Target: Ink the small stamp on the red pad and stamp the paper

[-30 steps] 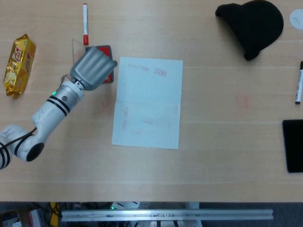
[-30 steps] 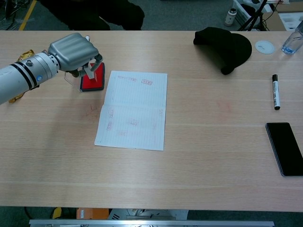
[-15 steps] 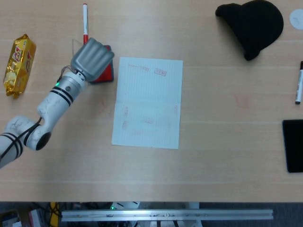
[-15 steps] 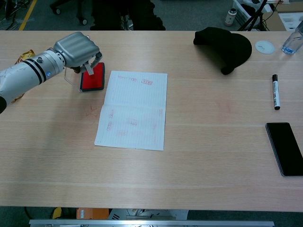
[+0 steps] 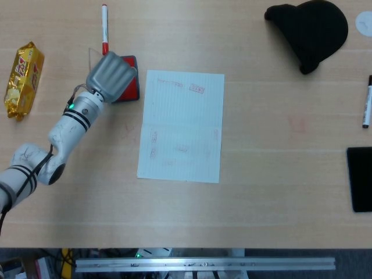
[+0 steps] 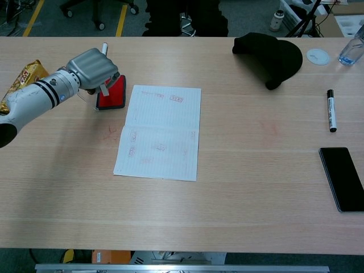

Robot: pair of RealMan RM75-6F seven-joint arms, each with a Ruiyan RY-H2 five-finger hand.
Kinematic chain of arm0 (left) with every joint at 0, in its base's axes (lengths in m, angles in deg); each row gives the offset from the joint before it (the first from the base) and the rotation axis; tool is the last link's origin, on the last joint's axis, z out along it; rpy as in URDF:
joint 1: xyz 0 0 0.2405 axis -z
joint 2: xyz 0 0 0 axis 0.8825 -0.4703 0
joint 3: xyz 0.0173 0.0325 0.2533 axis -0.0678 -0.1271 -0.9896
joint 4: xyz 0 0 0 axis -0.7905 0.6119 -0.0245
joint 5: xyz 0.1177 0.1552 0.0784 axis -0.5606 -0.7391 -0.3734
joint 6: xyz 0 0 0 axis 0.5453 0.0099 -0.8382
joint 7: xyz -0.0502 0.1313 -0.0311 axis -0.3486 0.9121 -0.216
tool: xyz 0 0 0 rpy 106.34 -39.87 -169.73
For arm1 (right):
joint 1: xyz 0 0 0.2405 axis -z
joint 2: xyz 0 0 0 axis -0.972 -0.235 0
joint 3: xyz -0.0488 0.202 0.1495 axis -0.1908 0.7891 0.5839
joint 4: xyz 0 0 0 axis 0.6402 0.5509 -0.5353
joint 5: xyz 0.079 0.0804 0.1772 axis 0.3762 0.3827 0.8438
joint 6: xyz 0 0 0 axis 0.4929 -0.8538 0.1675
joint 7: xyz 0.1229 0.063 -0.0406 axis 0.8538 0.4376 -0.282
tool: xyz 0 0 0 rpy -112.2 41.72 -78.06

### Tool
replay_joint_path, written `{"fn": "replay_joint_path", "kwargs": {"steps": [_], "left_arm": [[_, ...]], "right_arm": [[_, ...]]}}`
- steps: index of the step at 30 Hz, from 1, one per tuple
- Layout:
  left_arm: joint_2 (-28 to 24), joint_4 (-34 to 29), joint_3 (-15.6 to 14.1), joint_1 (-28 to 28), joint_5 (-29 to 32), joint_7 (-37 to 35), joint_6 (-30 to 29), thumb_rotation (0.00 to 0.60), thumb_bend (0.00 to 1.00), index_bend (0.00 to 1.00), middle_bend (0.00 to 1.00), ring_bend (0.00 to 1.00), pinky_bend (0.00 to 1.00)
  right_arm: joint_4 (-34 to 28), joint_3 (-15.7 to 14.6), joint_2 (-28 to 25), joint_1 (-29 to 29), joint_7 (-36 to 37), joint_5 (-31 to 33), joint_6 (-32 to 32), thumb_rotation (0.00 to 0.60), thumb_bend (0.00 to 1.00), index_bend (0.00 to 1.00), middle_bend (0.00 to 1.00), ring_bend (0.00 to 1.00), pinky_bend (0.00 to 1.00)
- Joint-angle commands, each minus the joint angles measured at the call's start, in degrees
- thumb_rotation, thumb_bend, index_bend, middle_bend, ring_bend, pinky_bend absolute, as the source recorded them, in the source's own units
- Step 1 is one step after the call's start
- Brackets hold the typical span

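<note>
My left hand (image 5: pixel 109 75) (image 6: pixel 91 68) is curled over the left side of the red ink pad (image 5: pixel 130 87) (image 6: pixel 113 93), which lies just left of the paper's top corner. It grips the small stamp (image 6: pixel 105 87); only the pale lower end shows beneath the fingers in the chest view, down at the pad's left edge. The head view hides the stamp under the hand. The white lined paper (image 5: pixel 183 125) (image 6: pixel 162 131) lies flat at mid-table and carries several faint red stamp marks. My right hand shows in neither view.
A yellow snack packet (image 5: pixel 23 78) (image 6: pixel 23 79) and a red marker (image 5: pixel 104 29) lie behind and left of the pad. A black cap (image 5: pixel 311 32) (image 6: pixel 270 54), a black marker (image 5: pixel 367 104) (image 6: pixel 330 111) and a phone (image 5: pixel 360 177) (image 6: pixel 341 179) occupy the right side.
My left hand has drawn away from the paper's edge toward the left and far side of the pad, uncovering more red surface. The forearm has sunk closer to the table.
</note>
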Motion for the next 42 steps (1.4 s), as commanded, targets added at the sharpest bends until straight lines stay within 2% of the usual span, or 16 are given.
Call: {"fn": "replay_joint_path", "kwargs": {"steps": [1, 21, 30, 32, 36, 42], "left_arm": [[0.7, 0.9, -0.3, 0.0, -0.3, -0.3, 0.0, 0.600, 0.30, 0.65, 1.00, 1.00, 1.00], [2.4, 2.7, -0.2, 0.5, 0.5, 1.3, 1.8, 0.600, 0.30, 0.65, 1.00, 1.00, 1.00], [1.0, 0.7, 0.4, 0.4, 0.8, 1.6, 0.8, 0.600, 0.30, 0.65, 1.00, 1.00, 1.00], [-0.8, -1.9, 0.9, 0.5, 0.5, 2.5, -0.8, 0.600, 0.30, 0.65, 1.00, 1.00, 1.00], [-6.3, -12.5, 1.7, -0.2, 0.5, 7.0, -4.3, 0.600, 0.30, 0.65, 1.00, 1.00, 1.00], [-10.4, -25.2, 1.8, -1.0, 1.0, 14.6, -6.9, 0.600, 0.30, 0.65, 1.00, 1.00, 1.00]], "right_arm": [[0.0, 0.0, 0.0, 0.1, 0.0, 0.0, 0.0, 0.600, 0.05, 0.30, 0.38, 0.34, 0.48], [0.3, 0.0, 0.0, 0.4, 0.2, 0.3, -0.2, 0.600, 0.05, 0.30, 0.38, 0.34, 0.48], [0.5, 0.1, 0.1, 0.5, 0.7, 0.0, -0.5, 0.600, 0.05, 0.30, 0.38, 0.34, 0.48], [0.8, 0.1, 0.4, 0.5, 1.3, -0.1, -0.6, 0.600, 0.05, 0.30, 0.38, 0.34, 0.48], [2.3, -0.1, 0.8, 0.4, 3.2, -0.9, -0.6, 0.600, 0.05, 0.30, 0.38, 0.34, 0.48], [3.6, -0.1, 0.8, 0.5, 4.7, -1.5, -0.9, 0.600, 0.05, 0.30, 0.38, 0.34, 0.48]]}}
